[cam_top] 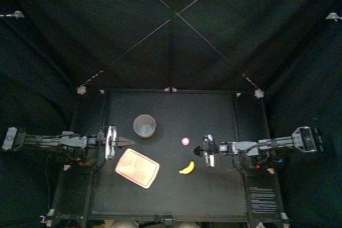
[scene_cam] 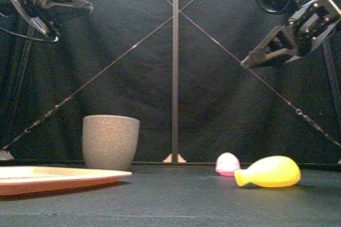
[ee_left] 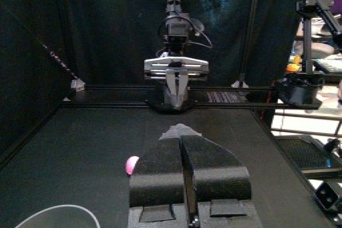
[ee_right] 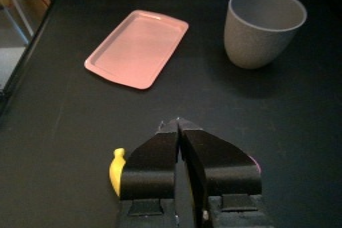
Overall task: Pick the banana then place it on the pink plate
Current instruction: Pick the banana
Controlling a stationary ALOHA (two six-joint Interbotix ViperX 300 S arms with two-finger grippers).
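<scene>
A yellow banana [cam_top: 187,168] lies on the table right of the pink plate [cam_top: 136,166]; the front view shows the banana [scene_cam: 270,173] at the right and the plate [scene_cam: 54,178] at the left. My right gripper [cam_top: 206,153] hangs shut just behind the banana, well above the table. In the right wrist view its shut jaws [ee_right: 175,128] hide part of the banana [ee_right: 116,169], with the plate [ee_right: 138,47] beyond. My left gripper [cam_top: 110,150] is shut and holds nothing, beside the plate's left edge.
A tall grey speckled cup [cam_top: 144,124] stands behind the plate, seen also as the cup [scene_cam: 111,140] in the front view. A small pink toy [cam_top: 187,140] lies behind the banana, next to it in the front view [scene_cam: 228,163].
</scene>
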